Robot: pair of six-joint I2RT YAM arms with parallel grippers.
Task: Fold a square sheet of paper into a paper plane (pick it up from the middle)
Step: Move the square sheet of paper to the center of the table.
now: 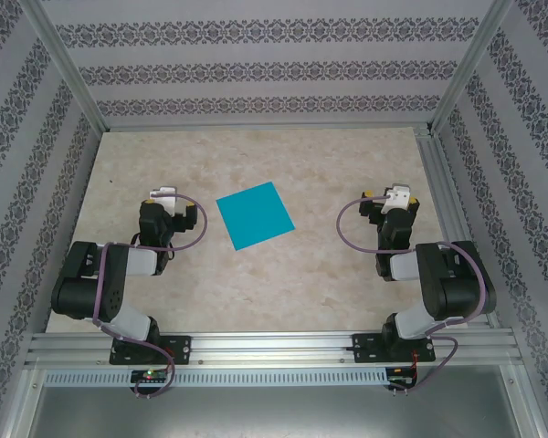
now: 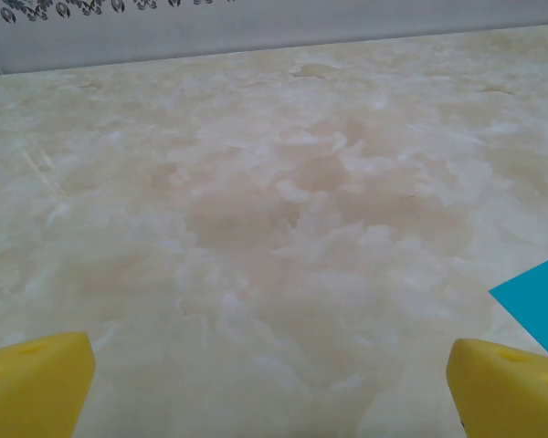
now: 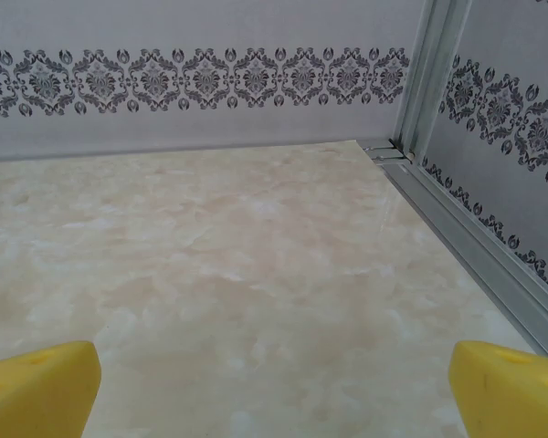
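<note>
On the marbled table [image 1: 329,274], between the two arms, the teal sheet [image 1: 255,215] lies flat and unfolded. The left gripper [image 1: 162,194] and right gripper [image 1: 399,194] flank it, both gaping wide and holding nothing, likely ready for a pickup at its middle.

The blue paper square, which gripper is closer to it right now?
Left. The left gripper sits open just beyond the left corner of the square sheet of paper. The right gripper, also open, is farther off on the opposite side, with more bare table between.
</note>
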